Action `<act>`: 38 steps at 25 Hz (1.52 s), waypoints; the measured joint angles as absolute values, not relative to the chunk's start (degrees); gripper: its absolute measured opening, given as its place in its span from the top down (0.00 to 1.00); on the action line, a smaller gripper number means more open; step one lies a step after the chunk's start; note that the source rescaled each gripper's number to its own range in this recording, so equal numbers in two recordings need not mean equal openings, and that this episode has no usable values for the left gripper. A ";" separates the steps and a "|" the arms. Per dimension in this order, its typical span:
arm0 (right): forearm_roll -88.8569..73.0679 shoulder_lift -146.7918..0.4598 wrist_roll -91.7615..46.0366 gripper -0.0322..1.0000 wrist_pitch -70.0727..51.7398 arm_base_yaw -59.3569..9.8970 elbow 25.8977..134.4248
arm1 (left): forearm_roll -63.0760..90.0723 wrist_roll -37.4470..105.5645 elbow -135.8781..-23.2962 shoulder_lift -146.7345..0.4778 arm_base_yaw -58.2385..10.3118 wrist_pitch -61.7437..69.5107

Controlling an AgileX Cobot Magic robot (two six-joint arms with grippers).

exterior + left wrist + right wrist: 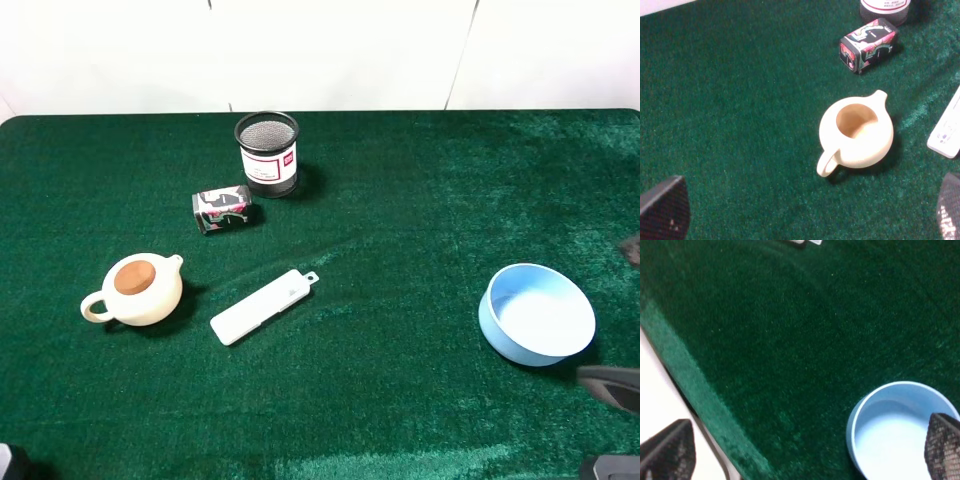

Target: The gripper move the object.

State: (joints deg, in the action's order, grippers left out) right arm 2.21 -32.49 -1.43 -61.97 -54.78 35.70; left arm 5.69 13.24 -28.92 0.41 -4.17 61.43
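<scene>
The cream-white teapot with a brown round top stands upright on the green cloth at the left, handle to the left and spout to the back right. In the left wrist view the teapot lies ahead of my left gripper, which is open, empty and apart from it. My right gripper is open and empty beside the light-blue bowl. One of its fingers shows at the right edge of the high view. Only a dark sliver of the left arm shows at the bottom-left corner.
A black mesh pen holder stands at the back. A small printed box lies in front of it. A flat white case lies right of the teapot. The light-blue bowl sits at the right. The table's front edge is near the right gripper.
</scene>
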 joint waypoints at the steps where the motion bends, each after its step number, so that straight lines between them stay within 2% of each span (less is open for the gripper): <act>1: 2.21 -30.35 -0.61 0.00 -61.62 -54.78 34.62 | 5.69 13.24 -28.92 0.41 -4.17 61.43; 7: 2.50 -17.02 2.11 0.00 -59.67 -54.78 29.22 | 5.69 13.24 -28.92 0.41 -4.17 61.43; 14: 3.62 -5.19 2.69 0.00 -58.54 -54.63 28.76 | 5.69 13.24 -28.92 0.41 -4.17 61.43; 17: 4.07 -0.60 2.00 0.00 -58.54 -52.40 28.62 | 5.69 13.24 -28.92 0.41 -4.17 61.43; 19: 4.12 0.20 0.78 0.00 -58.54 -49.05 28.63 | 5.69 13.24 -28.92 0.41 -4.17 61.43; 31: -2.07 0.39 -9.41 0.00 -58.61 -18.12 28.63 | 5.64 13.24 -28.92 0.41 -4.17 61.43; 38: -4.46 0.39 -13.04 0.00 -58.81 -7.13 28.63 | 5.64 13.24 -28.92 0.41 -4.17 61.43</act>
State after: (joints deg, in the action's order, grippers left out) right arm -4.46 0.39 -13.04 -58.81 -7.13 28.63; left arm 5.64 13.24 -28.92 0.41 -4.17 61.43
